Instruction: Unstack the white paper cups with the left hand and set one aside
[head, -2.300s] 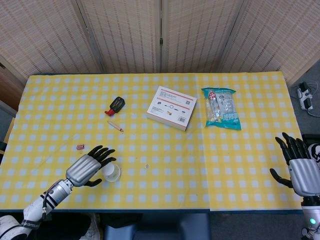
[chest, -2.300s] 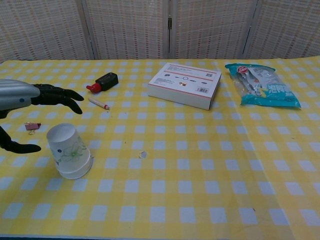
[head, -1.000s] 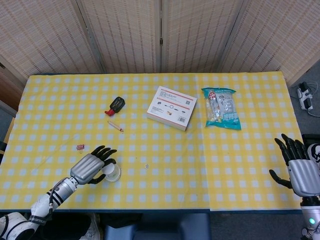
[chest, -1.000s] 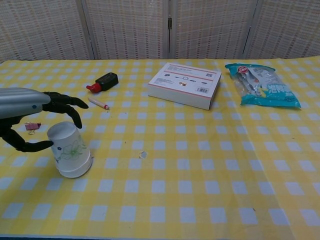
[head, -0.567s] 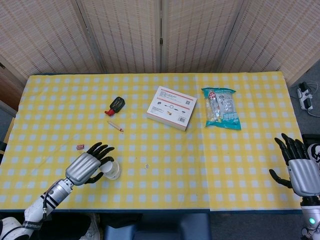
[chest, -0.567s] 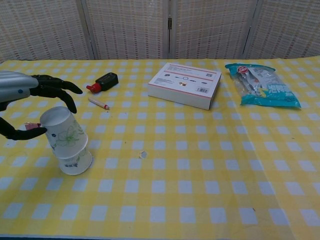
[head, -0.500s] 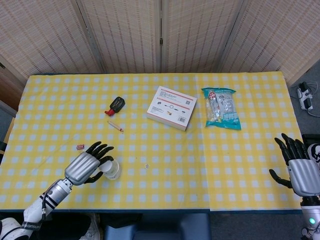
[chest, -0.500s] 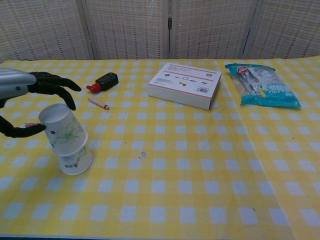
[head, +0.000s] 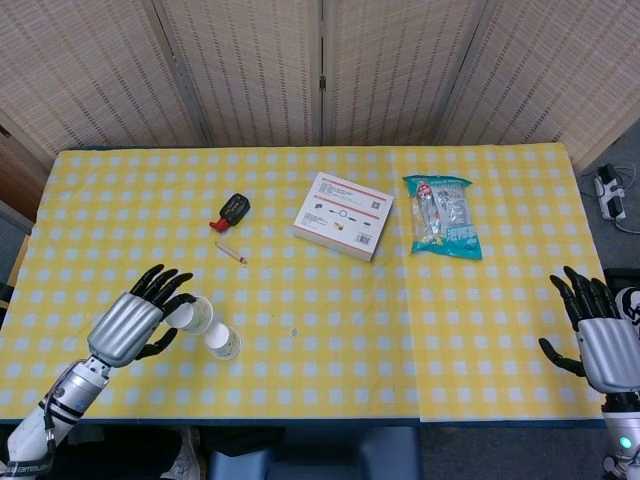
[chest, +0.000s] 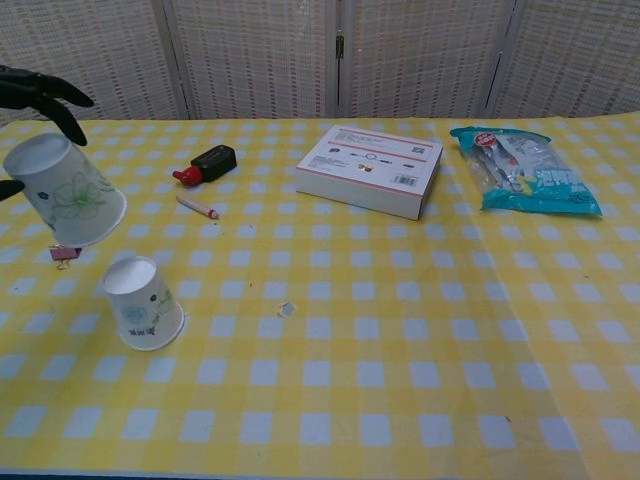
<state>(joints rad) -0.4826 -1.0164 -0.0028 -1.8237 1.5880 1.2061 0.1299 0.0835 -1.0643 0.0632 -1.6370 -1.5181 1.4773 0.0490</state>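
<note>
My left hand (head: 128, 325) holds a white paper cup (chest: 63, 203) with a green flower print, lifted clear of the table and tilted, at the left. In the chest view only dark fingertips (chest: 45, 95) show at the frame's edge above that cup. A second white cup (chest: 144, 302) stands upside down on the yellow checked table (head: 330, 290), just right of and below the lifted cup (head: 190, 315); in the head view it is the lower cup (head: 224, 341). My right hand (head: 600, 340) hovers open, its fingers spread, at the table's right edge.
A black bottle with a red cap and a small crayon (head: 230, 252) lie behind the cups. A white box (head: 343, 214) and a blue-green snack bag (head: 443, 215) sit mid-table. A small pink clip (chest: 64, 255) lies under the lifted cup.
My left hand has pulled the upper cup off the stack, up and to the left. The lower cup stays standing upside down on the table. The right hand has not moved.
</note>
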